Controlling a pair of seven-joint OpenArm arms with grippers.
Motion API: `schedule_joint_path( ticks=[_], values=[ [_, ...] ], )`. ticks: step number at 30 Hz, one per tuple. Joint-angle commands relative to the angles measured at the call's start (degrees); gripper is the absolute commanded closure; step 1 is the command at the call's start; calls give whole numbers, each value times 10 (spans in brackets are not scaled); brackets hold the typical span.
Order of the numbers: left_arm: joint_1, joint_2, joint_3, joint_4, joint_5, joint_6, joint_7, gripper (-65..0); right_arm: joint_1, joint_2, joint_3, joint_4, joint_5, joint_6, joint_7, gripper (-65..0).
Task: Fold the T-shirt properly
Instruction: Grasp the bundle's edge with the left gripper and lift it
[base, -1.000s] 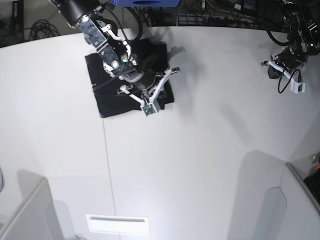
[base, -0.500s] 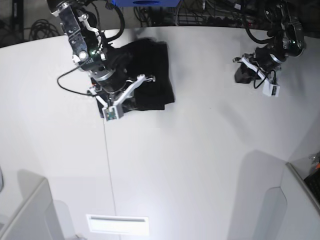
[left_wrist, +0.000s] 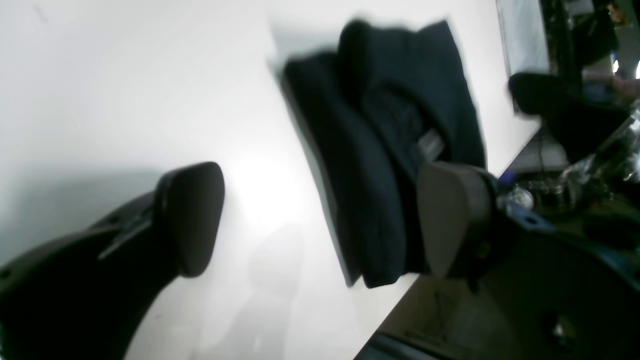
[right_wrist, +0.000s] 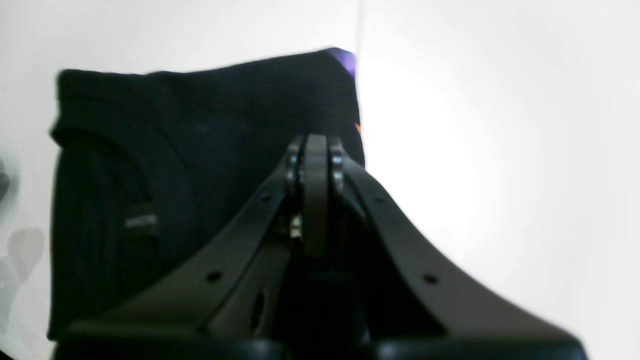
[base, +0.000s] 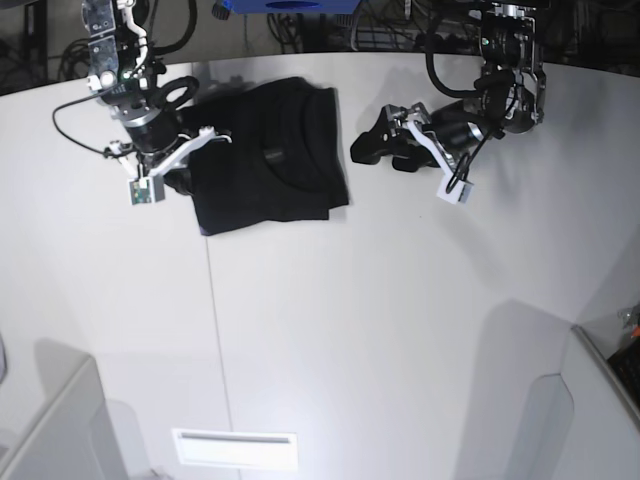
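Left arm now beside T-shirt (base: 270, 150).

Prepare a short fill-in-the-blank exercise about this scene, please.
The T-shirt on the table is ____ in color. The left end effector, its jaws far apart, is ____. The right end effector, its jaws together, is ____. In the right wrist view, a small ____ patch shows at the T-shirt's upper corner.

Missing words: black; open; shut; purple.

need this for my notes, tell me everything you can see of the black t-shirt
The T-shirt is plain black, soft-looking cloth, folded into a compact bundle lying flat on the white table. Layered folds show towards the left arm's side, and a small purple patch peeks out at one edge. Neither gripper's jaws hold it.
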Motion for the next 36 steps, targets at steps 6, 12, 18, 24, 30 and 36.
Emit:
schedule_joint_path(
  ticks=[6, 12, 18, 24, 30, 36],
  values=[
    [-46, -5, 65, -57, -8, -3, -9, -584, -9, 4, 25, 11, 2, 3, 15, 0],
    [-73, 19, 110, -106, 53, -3, -10, -517, -9, 4, 25, 11, 2, 3, 15, 0],
    [-79, 54, 115, -124, 117, -3, -10, -495, -8, -15, 25, 11, 2, 3, 15, 0],
    [-81, 60, 116, -125, 138, -3, -7, -487, -8, -15, 25, 10, 2, 3, 15, 0],
    [-89, 59, 116, -145, 138, -3, -6, -206, -8, -16, 54, 10, 2, 4, 15, 0],
    [-116, 55, 121, -174, 138, -2, -5, 0, -9, -16, 87, 9, 2, 4, 15, 0]
  ],
)
